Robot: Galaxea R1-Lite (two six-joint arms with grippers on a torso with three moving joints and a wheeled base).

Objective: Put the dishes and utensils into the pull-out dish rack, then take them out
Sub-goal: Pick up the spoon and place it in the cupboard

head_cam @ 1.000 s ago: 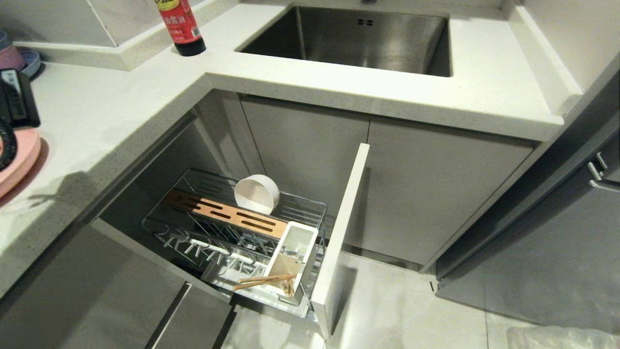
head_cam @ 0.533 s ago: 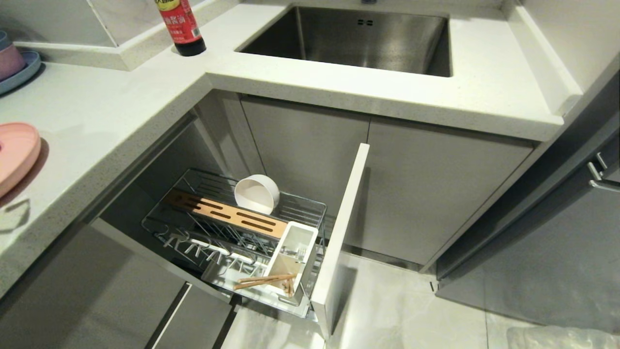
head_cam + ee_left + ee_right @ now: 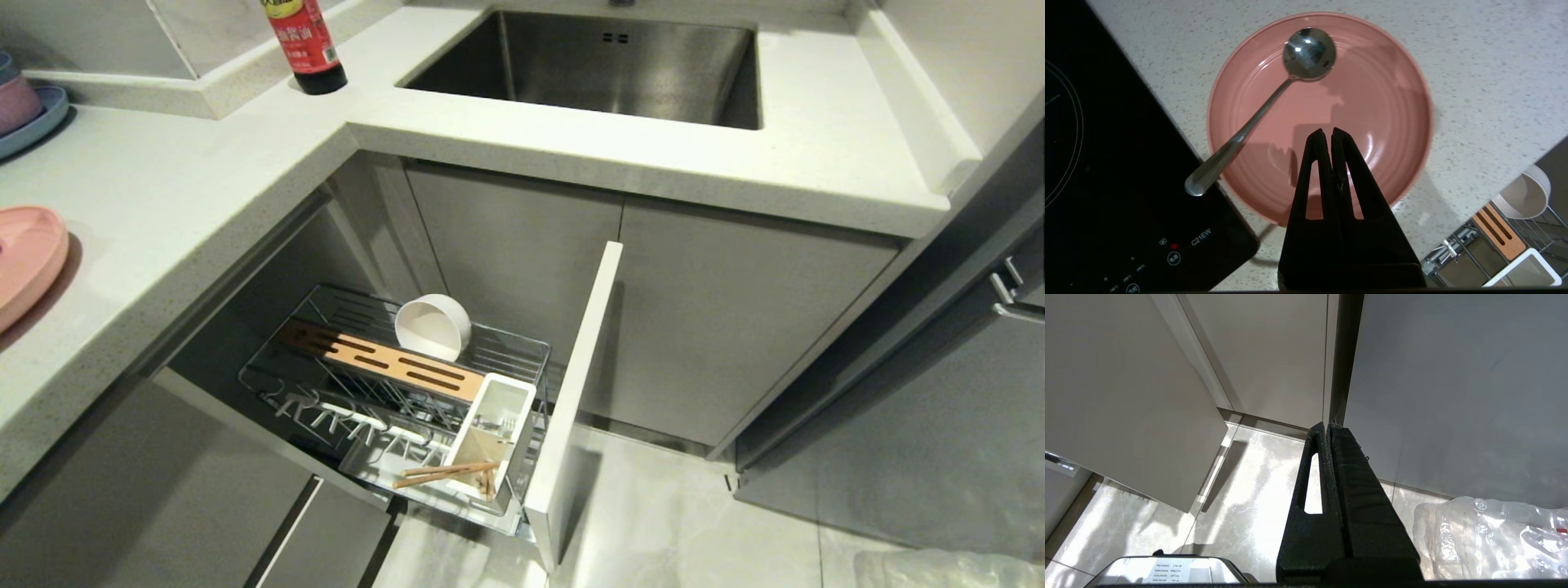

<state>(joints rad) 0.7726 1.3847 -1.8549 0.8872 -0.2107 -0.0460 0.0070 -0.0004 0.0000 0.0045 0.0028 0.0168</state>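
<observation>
The pull-out dish rack (image 3: 522, 351) stands open below the counter, also seen in the left wrist view's corner (image 3: 1457, 249). A cream-white bowl (image 3: 433, 327) leans on its side in the rack (image 3: 1527, 196), behind the wooden board (image 3: 380, 359). Wooden chopsticks (image 3: 445, 474) lie across the white caddy (image 3: 494, 433). The salmon-pink plate (image 3: 1392, 102) rests on the counter, its edge showing at the head view's left (image 3: 28, 261). A silver spoon (image 3: 1261, 110) lies on it, handle past the rim. My left gripper (image 3: 1328, 131) hovers shut above the plate, empty. My right gripper (image 3: 1327, 426) hangs shut near the floor.
A black induction cooktop (image 3: 1106, 183) lies beside the plate, under the spoon's handle end. A steel sink (image 3: 596, 65) and a sauce bottle (image 3: 306, 45) sit at the counter's back. Stacked bowls on a blue plate (image 3: 24, 110) are far left. A plastic bag (image 3: 1490, 535) lies on the floor.
My left arm, at the head view's left edge over the pink plate a second ago, has swung out of that view. Its shadow on the counter has gone too.
</observation>
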